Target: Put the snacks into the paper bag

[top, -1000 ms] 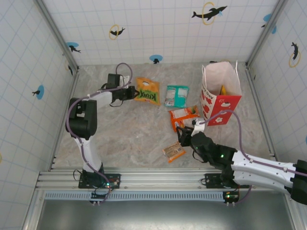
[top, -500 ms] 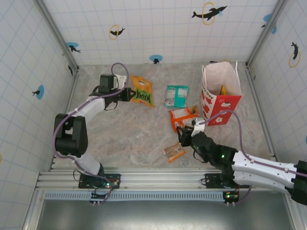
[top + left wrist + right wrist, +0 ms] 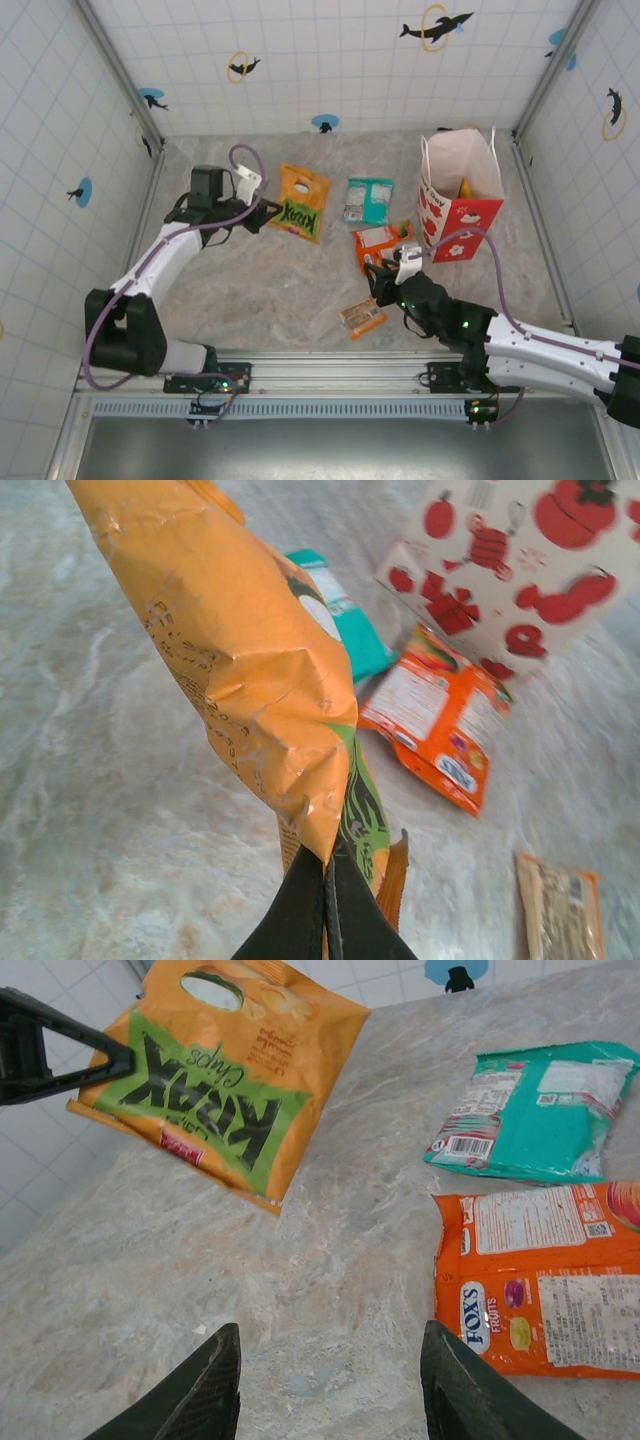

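Your left pincer [image 3: 328,885] is clamped on the edge of the Krax packet [image 3: 303,203], holding it clear of the tabletop [image 3: 260,290], well left of the paper bag [image 3: 460,190]. This looks like the carry step: next it should move toward the middle of the table, near the right pincer, and let go. Your right pincer [image 3: 330,1380] hangs half-open and empty near the bag's front.

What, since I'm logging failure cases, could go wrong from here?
1. The left jaws pinch the Krax packet by one edge only; hanging, it could slip out.
2. The paper bag stands upright, unsupported; a packet hitting its rim might tip it.
3. The right arm sits near the packet's route and could be clipped.
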